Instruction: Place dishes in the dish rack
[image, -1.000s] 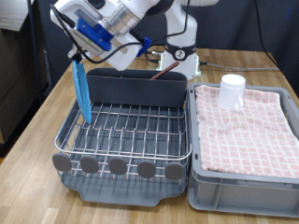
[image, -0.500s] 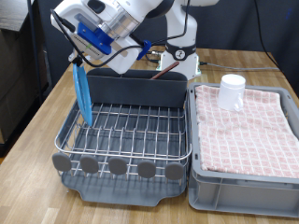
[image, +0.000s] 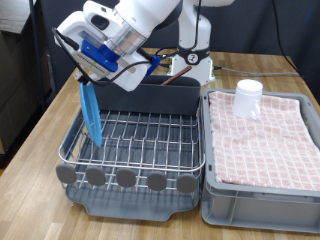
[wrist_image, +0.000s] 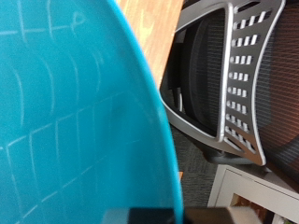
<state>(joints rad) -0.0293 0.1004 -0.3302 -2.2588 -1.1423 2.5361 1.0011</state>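
Note:
My gripper (image: 87, 72) is shut on the top edge of the round light-blue plate (image: 92, 115). The plate stands on edge, slightly tilted, its lower edge among the wires at the exterior view's left side of the dish rack (image: 140, 140). In the wrist view the plate (wrist_image: 65, 121) fills most of the picture. The white cup (image: 248, 97) stands upside down on the pink checkered cloth (image: 265, 135) at the exterior view's right. The wooden spoon stands in the rack's caddy.
The rack's dark grey caddy (image: 150, 95) stands along its far edge and round dark discs (image: 125, 177) line its near edge. The grey crate (image: 250, 205) with the cloth sits right beside the rack. An office chair (wrist_image: 234, 75) shows beyond the table in the wrist view.
The arm has dropped a little. The plate has tilted, and its lower edge has slid deeper into the rack.

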